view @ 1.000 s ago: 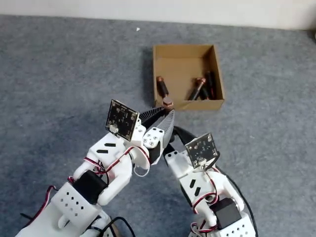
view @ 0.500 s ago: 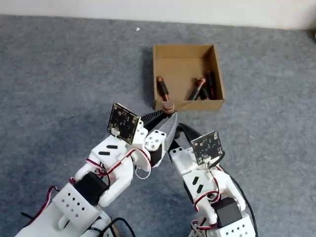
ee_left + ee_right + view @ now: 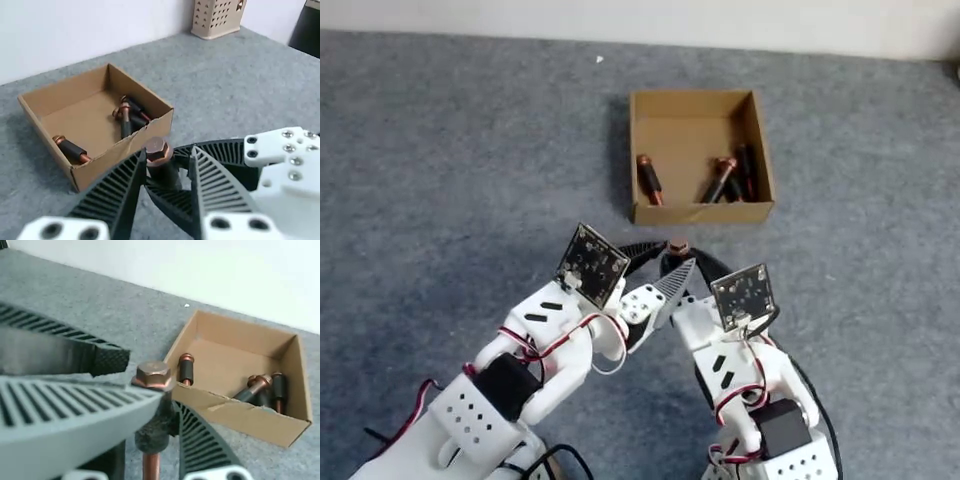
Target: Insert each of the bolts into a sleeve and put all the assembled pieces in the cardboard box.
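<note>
Sleeved bolt (image 3: pixel 152 376) upright, in right hand (image 3: pixel 167 410)

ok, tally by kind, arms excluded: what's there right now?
Bolt-and-sleeve pieces lying in the box: 4
Bolt-and-sleeve piece held outside the box: 1
Cardboard box: 1
Total: 6

One cardboard box (image 3: pixel 700 213), five sleeved bolts (image 3: pixel 648 178) — four in it, a fifth (image 3: pixel 678 246) outside — and two arms (image 3: pixel 545 345).
</note>
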`<state>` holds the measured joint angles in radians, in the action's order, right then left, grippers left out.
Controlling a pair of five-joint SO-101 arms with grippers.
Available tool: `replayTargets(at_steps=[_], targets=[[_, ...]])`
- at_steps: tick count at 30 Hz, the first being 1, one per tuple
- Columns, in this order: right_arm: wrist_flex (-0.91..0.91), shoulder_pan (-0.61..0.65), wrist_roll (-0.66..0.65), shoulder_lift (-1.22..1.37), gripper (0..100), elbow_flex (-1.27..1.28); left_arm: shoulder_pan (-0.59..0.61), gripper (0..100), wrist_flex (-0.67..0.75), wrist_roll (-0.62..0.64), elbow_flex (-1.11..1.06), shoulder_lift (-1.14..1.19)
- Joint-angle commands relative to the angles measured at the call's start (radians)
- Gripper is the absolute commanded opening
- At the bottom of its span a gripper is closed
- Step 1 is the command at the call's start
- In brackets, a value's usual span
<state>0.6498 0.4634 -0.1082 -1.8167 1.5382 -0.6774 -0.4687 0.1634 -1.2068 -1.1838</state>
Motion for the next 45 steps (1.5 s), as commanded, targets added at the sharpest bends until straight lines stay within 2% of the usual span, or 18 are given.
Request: replayTargets(at_steps=[1,6,12,16,19,22,27,36,39,45], targets=[[-0.051,-0.018,0.011,-0.021,0.5,-0.018,-0.027,17,-0.049,-0.021,0.028,0.004],[-0.053,-0.051,0.009,-0.021,0.5,-0.018,-0.022,17,-0.124,-0.021,0.077,0.004],[-0.053,-0.122,0.009,-0.021,0.5,0.004,0.019,16,-0.124,-0.023,0.093,0.002],[-0.110,-0.133,0.009,-0.021,0.5,0.062,0.101,8,-0.124,-0.023,0.113,0.002],[-0.176,-0.163,0.009,-0.021,0.5,0.116,0.131,1,-0.124,-0.120,0.131,0.002],[-0.202,-0.176,0.009,-0.021,0.5,0.140,0.153,1,-0.124,-0.216,0.122,-0.013],[-0.199,-0.176,0.005,-0.019,0.5,0.143,0.216,1,-0.126,-0.233,0.042,-0.143],[-0.196,-0.176,-0.002,-0.018,0.9,0.145,0.470,1,-0.127,-0.233,-0.219,-0.518],[-0.157,-0.174,-0.103,-0.016,0.8,0.145,0.530,1,-0.129,-0.233,-0.311,-0.622],[-0.048,-0.176,-0.120,-0.016,0.6,0.116,0.591,1,-0.124,-0.235,-0.415,-0.639]])
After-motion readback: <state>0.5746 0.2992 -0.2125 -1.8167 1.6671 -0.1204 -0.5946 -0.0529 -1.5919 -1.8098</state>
